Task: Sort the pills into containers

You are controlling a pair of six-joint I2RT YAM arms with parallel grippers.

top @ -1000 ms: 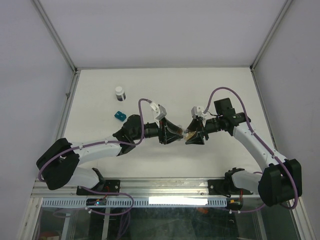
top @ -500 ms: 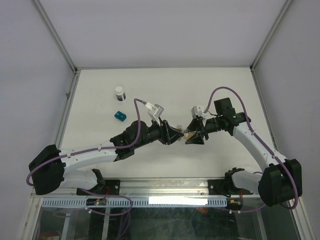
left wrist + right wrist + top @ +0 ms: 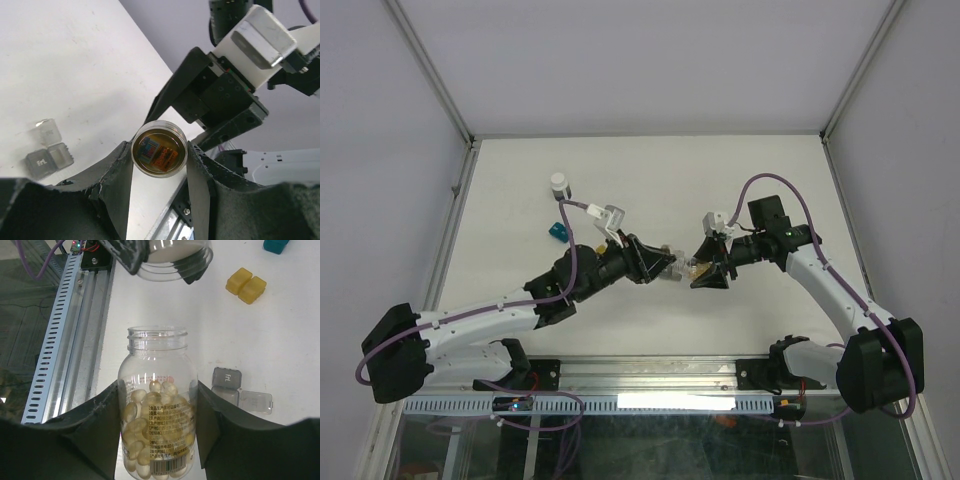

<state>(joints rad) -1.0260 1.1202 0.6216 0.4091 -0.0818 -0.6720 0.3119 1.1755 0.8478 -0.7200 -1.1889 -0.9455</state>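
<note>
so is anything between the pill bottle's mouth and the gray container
Nothing; the clear lid is off the pill bottle and held in the left gripper just beyond the bottle's open mouth. The gray container lies open on the table beside the bottle, which the right gripper holds; nothing visible lies between them.

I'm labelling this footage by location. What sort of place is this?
Probably a robotics lab test cell: a left arm and right arm mounted on an aluminium rail at the edge of a white table, boxed in by plain walls.
</note>
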